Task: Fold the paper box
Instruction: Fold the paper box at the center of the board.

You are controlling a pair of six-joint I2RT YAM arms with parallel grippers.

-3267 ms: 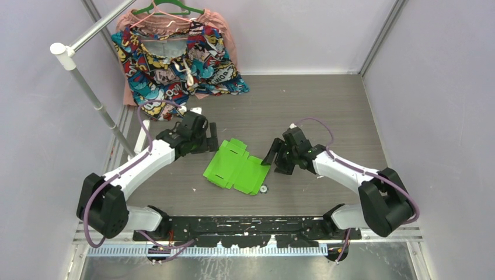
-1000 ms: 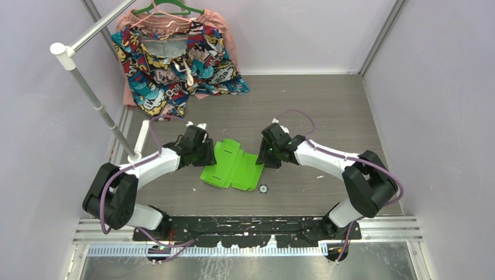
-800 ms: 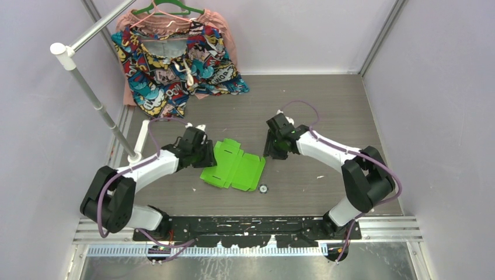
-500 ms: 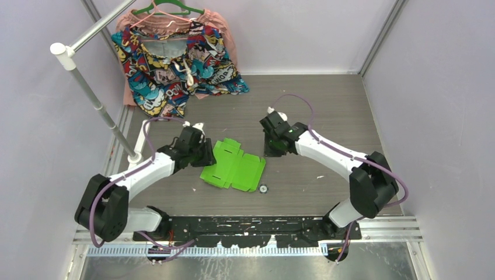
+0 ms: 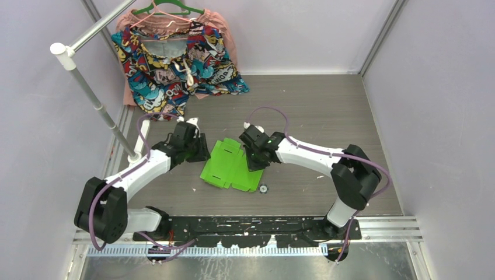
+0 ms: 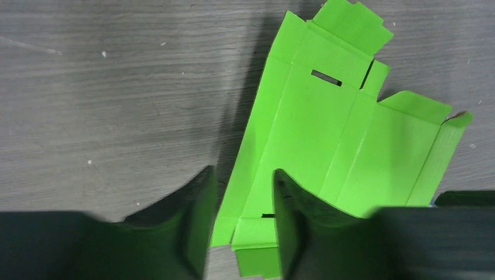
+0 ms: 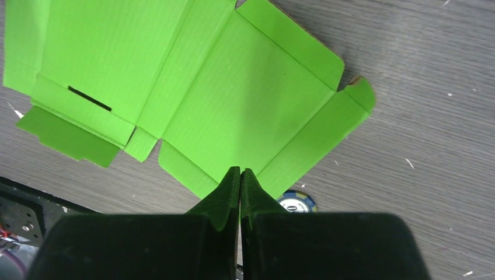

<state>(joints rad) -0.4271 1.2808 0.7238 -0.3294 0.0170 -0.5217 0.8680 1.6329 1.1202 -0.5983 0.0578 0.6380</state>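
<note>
As it lies flat, the paper box (image 5: 229, 169) shows creases.

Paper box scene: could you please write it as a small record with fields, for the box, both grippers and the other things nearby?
paper box: lime-green die-cut sheet, unfolded, lying mostly flat on the table
left gripper: open, its fingers astride one long edge of the sheet
right gripper: shut, its tips over a large panel; contact cannot be told
small round token: on the table, beside the sheet's edge
patterned garment: on a hanger at the far left corner
</note>
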